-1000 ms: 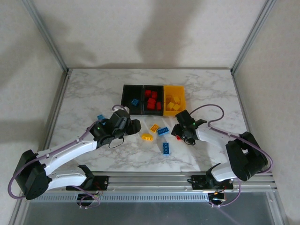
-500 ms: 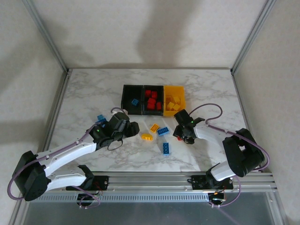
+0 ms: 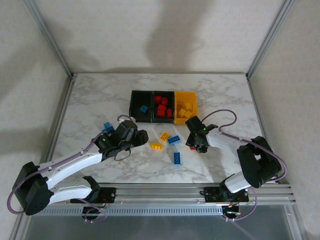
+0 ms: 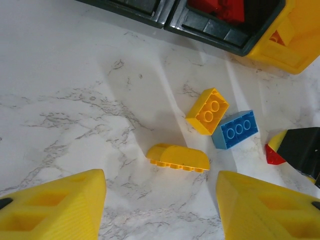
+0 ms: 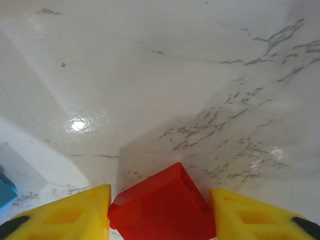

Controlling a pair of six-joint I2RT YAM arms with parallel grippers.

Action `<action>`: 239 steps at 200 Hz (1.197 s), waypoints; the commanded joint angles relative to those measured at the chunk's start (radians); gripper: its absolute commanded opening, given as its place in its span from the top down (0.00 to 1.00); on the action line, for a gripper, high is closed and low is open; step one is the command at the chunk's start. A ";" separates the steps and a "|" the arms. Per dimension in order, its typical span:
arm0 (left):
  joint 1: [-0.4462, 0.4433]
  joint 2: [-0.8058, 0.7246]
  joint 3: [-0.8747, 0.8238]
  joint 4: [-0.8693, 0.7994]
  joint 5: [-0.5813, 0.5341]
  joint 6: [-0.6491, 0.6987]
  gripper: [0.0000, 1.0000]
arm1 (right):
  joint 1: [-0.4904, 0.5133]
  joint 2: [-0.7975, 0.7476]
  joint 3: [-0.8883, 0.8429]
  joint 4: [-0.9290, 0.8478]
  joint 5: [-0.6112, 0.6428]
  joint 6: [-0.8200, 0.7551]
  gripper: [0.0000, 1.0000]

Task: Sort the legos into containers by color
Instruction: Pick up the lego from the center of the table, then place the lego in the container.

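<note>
Three containers stand in a row at the back: a black bin [image 3: 141, 104] holding a blue lego, a black bin [image 3: 162, 107] with red legos, and a yellow bin [image 3: 186, 108] with yellow ones. Loose on the marble lie two yellow legos [image 3: 164, 136] [image 3: 157, 146] and blue legos [image 3: 174, 140] [image 3: 177, 158] [image 3: 107, 126]. My right gripper [image 5: 160, 196] is down at the table, its yellow fingers closed against both sides of a red lego [image 5: 162, 207]. My left gripper [image 4: 160, 205] hovers open and empty, just short of the curved yellow lego [image 4: 178, 158].
In the left wrist view a yellow lego [image 4: 208, 111] and a blue lego [image 4: 235, 129] lie side by side beyond the curved one, with the right gripper's dark tip [image 4: 300, 147] close by. Metal frame posts and walls bound the table.
The right gripper's fingers have closed in on the red lego and the arm shifted slightly left. The left gripper stayed almost in place, still open.
</note>
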 commanded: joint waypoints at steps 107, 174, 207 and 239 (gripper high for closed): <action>0.005 -0.097 -0.008 -0.029 -0.094 -0.043 0.39 | 0.050 -0.046 0.257 -0.085 0.044 -0.070 0.55; 0.061 -0.168 -0.033 -0.036 -0.058 -0.055 0.38 | 0.069 0.166 0.565 -0.073 0.018 -0.157 0.55; 0.095 -0.187 -0.040 -0.040 -0.032 -0.052 0.38 | 0.069 0.314 0.731 -0.077 0.009 -0.191 0.55; 0.111 -0.198 -0.038 -0.048 -0.021 -0.046 0.38 | 0.063 0.455 0.884 -0.096 -0.003 -0.211 0.55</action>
